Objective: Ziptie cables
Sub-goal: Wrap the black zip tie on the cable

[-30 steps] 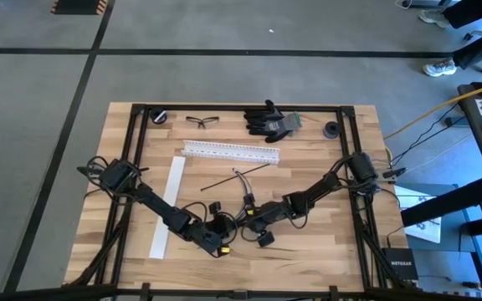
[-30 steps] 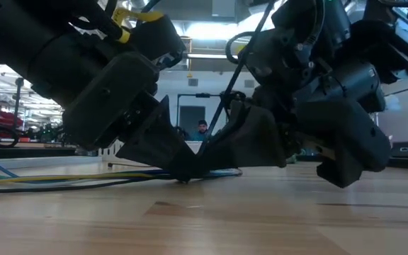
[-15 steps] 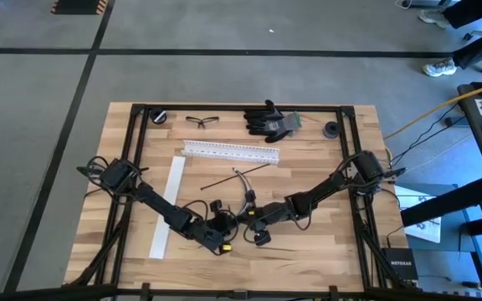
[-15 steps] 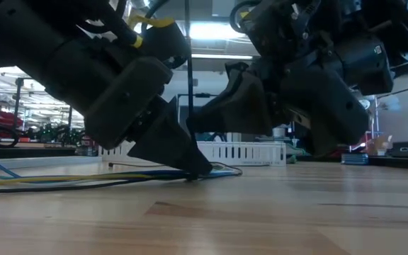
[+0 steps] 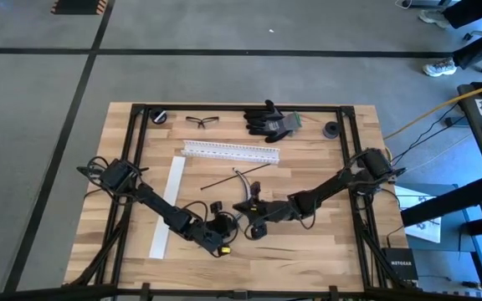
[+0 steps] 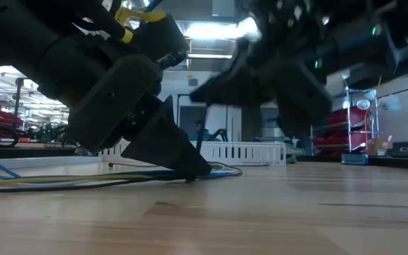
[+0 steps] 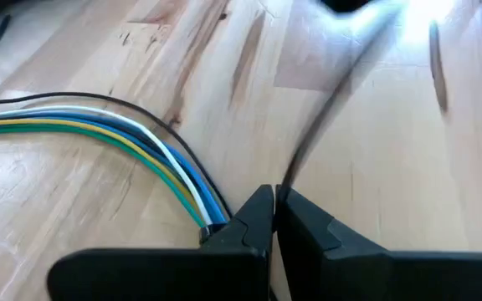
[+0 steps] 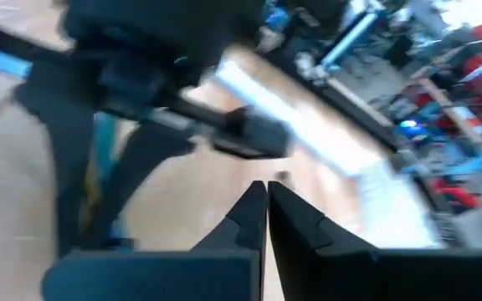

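Your left gripper [image 7: 274,219] fingers are clenched beside thin, smooth cables [image 7: 132,138]; right gripper [image 8: 266,209] clenched empty above grainy wooden tabletop [image 7: 392,142].

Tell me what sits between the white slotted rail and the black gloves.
In the high view, only bare wood separates the white slotted rail from the black gloves; the safety glasses lie off to the side.

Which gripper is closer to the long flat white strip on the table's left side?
Left. The left gripper sits a short way from the white strip, toward the table's middle; the right gripper lies farther beyond it.
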